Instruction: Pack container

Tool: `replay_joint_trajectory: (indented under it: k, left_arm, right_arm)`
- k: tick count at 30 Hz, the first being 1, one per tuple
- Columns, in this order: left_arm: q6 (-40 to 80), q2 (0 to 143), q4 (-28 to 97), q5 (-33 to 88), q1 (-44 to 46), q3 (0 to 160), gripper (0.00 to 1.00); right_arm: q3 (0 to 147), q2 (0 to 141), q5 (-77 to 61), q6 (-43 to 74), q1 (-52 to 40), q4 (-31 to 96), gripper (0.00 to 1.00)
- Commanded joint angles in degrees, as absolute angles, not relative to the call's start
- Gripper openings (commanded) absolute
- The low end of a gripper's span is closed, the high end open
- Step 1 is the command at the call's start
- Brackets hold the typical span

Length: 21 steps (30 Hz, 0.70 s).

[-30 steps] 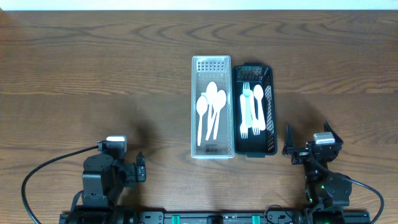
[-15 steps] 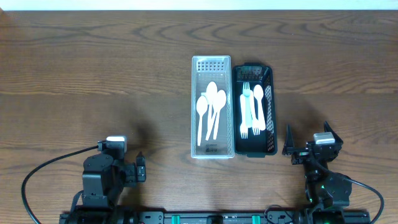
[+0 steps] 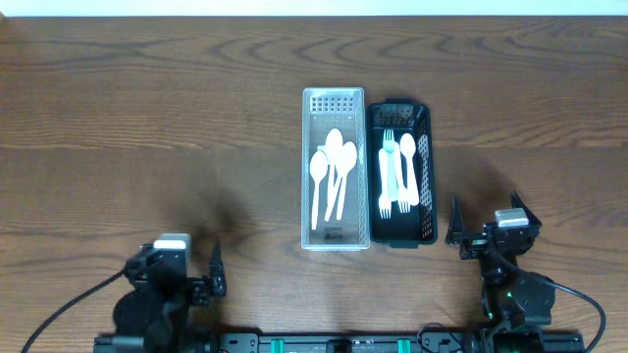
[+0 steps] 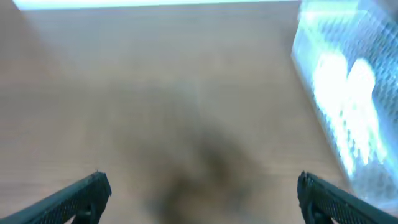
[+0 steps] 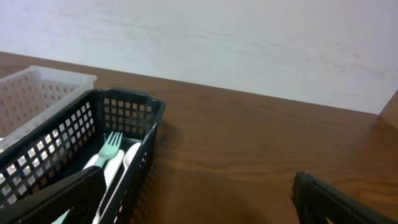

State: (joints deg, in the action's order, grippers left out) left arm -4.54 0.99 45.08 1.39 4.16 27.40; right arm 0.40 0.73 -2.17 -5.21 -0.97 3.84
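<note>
A clear plastic bin (image 3: 334,230) at the table's middle holds several white spoons (image 3: 331,167). A black mesh basket (image 3: 398,236) right beside it holds white forks and a spoon (image 3: 396,172). My left gripper (image 3: 192,275) is open and empty near the front edge, left of the bins. Its wrist view is blurred, with the clear bin (image 4: 348,93) at the right. My right gripper (image 3: 486,227) is open and empty just right of the black basket (image 5: 118,112), where a fork (image 5: 107,149) shows.
The wooden table (image 3: 147,118) spreads wide to the left and right of the two bins. A pale wall (image 5: 249,37) stands behind the table's far edge. Cables run from both arm bases at the front edge.
My left arm has risen a little and turned; its wrist view is motion-blurred. The right arm and the cutlery have not moved.
</note>
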Motion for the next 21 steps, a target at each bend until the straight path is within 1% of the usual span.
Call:
replay_joint_trajectory:
  k: [1, 6, 10, 14, 16, 21]
  left_arm:
    - [-8.2, 0.4, 37.1, 1.9, 3.8, 25.4, 0.98]
    - [-8.2, 0.1, 13.2, 2.2, 3.8, 14.6, 0.98]
    - [-8.2, 0.1, 1.0, 2.2, 3.8, 5.7, 0.98]
    - [-7.6, 0.1, 0.0, 3.8, 3.8, 0.1, 0.98]
    - [-7.3, 0.1, 4.2, 4.1, 3.8, 0.2, 0.98]
    - [-6.8, 0.1, 3.8, 4.1, 3.8, 0.2, 0.98]
  right_arm:
    - [0.3, 0.4, -1.9, -4.8, -1.0, 4.1, 0.99]
    - [0.3, 0.4, -1.9, -4.8, -1.0, 4.1, 0.99]
    - [0.3, 0.4, -1.9, -4.8, -1.0, 4.1, 0.99]
    - [0.3, 0.4, -1.9, -4.8, -1.0, 4.1, 0.99]
    - [0.3, 0.4, -1.9, -4.8, -1.0, 4.1, 0.99]
    - [0.3, 0.4, -1.9, -4.8, -1.0, 4.1, 0.99]
